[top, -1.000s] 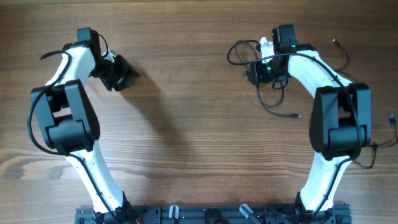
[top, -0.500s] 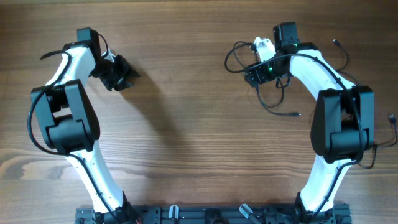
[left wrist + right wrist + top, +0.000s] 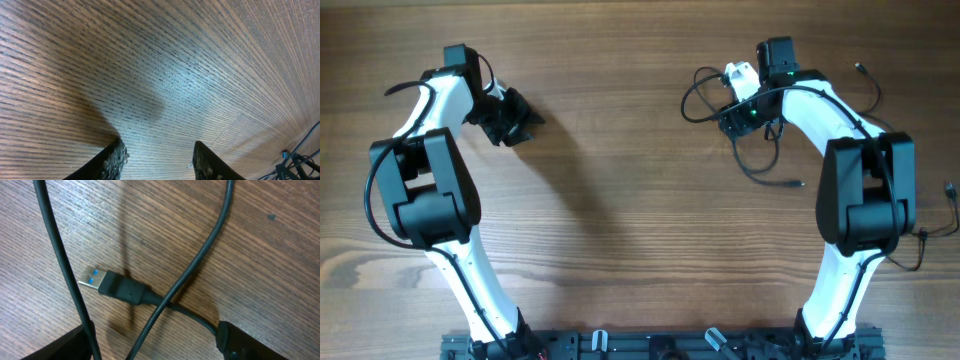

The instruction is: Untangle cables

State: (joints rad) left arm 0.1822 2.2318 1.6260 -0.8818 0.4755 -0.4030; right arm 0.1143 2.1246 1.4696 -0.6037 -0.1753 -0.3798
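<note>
We see a brown wooden table (image 3: 640, 200) with two white and black robot arms at it. The thin black cables (image 3: 200, 255) lie in a loose tangle on the far side of the table, on the right. They are right under and beside the right gripper (image 3: 152, 330). From the right wrist, we see one cable ending in a flat silvery plug with blue inside (image 3: 94, 278). It lies flat on the wood. Another cable crosses it just behind the plug. A third cable runs down close by one black finger. The right gripper's two fingers stand wide apart with cables lying between them, and they squeeze nothing. The left gripper (image 3: 158, 145) is well apart from the cables, over on the far left. Its fingers are apart too, with only bare wood between them, so it holds nothing.
</note>
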